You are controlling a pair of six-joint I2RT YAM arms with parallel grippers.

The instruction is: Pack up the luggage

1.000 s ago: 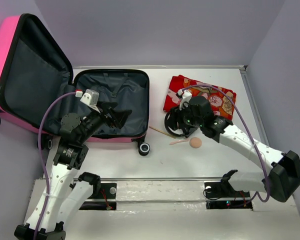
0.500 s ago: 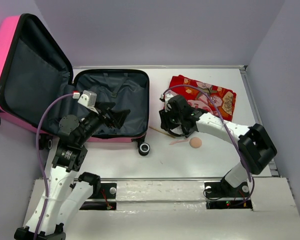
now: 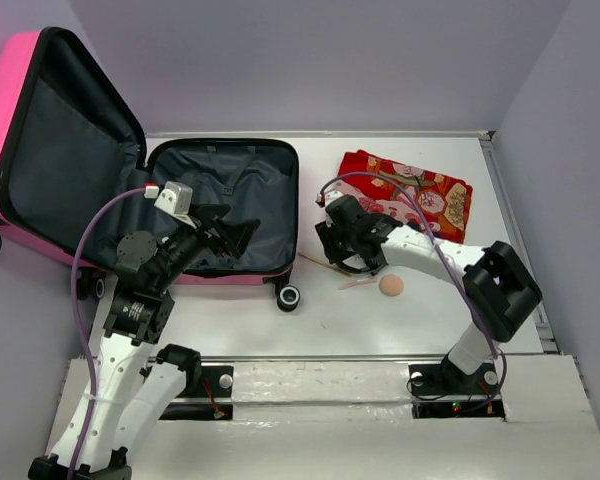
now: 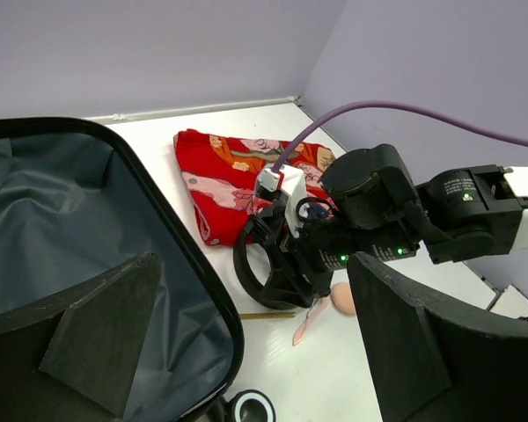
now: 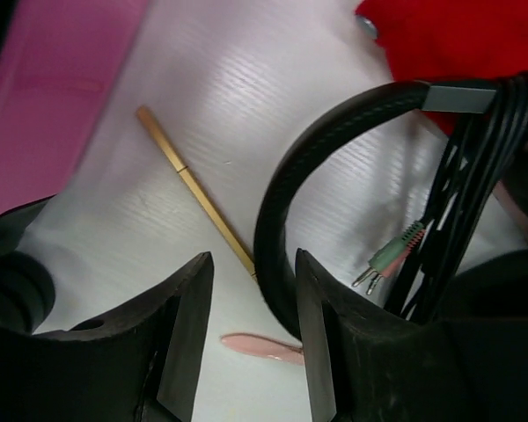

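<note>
The luggage, a pink suitcase (image 3: 242,279), lies open on the left with its lid (image 3: 65,130) propped up and dark grey lining (image 4: 53,202) showing. My left gripper (image 3: 235,232) hovers wide open over its right half, holding nothing. My right gripper (image 3: 342,252) is down at black headphones (image 3: 333,266) on the table right of the case. In the right wrist view its fingers (image 5: 183,325) stand apart. The headband (image 5: 277,211) runs along the inner face of the right one, clear of the left one.
A red printed cloth (image 3: 405,195) lies behind the headphones. A gold stick (image 5: 194,189), a pink spatula (image 3: 357,284) and a round pink puff (image 3: 391,286) lie on the white table near the right gripper. A caster wheel (image 3: 289,297) sticks out at the case's near corner.
My right gripper has come down onto the headphones, its elbow swinging in behind it, and its jaws have narrowed. The left arm has hardly moved.
</note>
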